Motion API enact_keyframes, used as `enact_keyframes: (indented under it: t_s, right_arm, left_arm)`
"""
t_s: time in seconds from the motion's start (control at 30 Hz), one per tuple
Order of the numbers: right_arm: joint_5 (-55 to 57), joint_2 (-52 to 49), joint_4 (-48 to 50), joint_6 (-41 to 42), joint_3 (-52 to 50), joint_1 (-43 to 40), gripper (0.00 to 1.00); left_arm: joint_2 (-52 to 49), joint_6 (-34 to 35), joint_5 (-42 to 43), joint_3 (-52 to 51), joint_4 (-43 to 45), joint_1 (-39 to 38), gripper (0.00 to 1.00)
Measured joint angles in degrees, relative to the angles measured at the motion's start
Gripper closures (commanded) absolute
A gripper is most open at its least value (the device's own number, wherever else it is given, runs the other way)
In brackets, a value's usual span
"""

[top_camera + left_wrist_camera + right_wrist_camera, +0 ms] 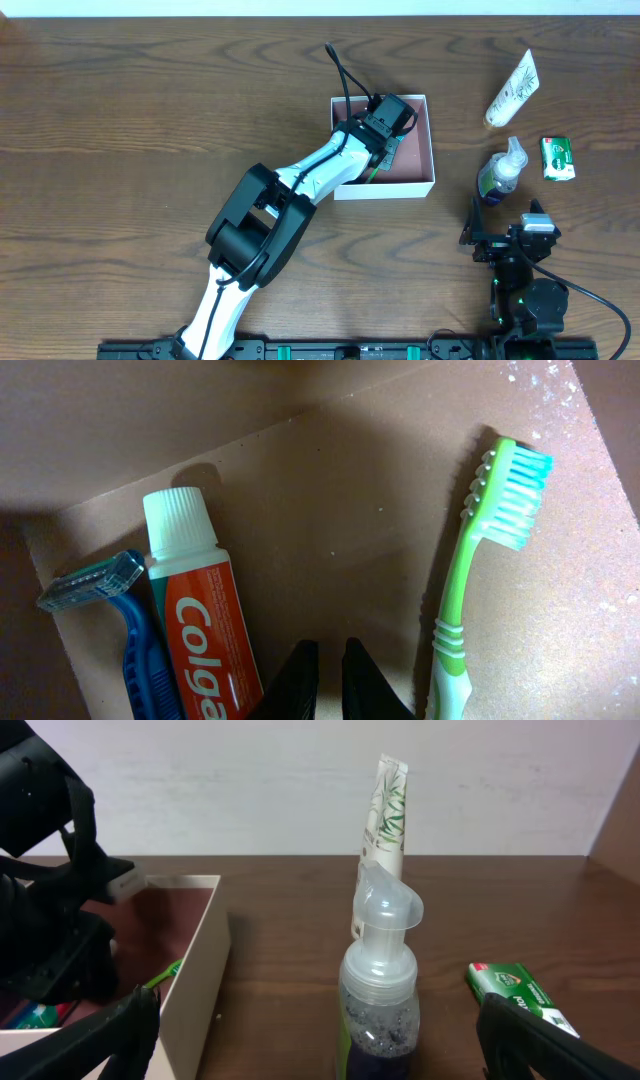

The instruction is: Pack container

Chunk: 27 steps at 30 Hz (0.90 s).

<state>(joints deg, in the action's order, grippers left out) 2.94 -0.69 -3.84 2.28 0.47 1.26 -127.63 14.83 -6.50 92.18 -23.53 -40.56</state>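
Note:
The container [386,188], a square white box with a dusty-pink inside, stands right of the table's middle. My left gripper [385,140] reaches down into it. In the left wrist view its fingers [330,680] are nearly together with nothing between them, just above the pink floor [330,510]. A red Colgate toothpaste tube [200,620], a blue razor [110,620] and a green toothbrush [480,560] lie inside. My right gripper [510,240] is open wide [320,1005] in front of a clear pump bottle [380,990] with dark liquid, not touching it.
The pump bottle [500,172] stands right of the box. A white tube with leaf print [512,88] stands behind it. A green soap box [557,158] lies at the far right. The box's white wall [195,970] shows left of the bottle.

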Motion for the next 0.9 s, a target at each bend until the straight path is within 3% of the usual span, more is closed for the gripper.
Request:
enact_keyframes:
  t_s: [0.9]
  right_arm:
    - [0.0,0.0,0.0,0.0,0.0,0.0,0.01]
  left_arm:
    - [0.0,4.66,-2.54,0.0,0.0,0.0,0.9]
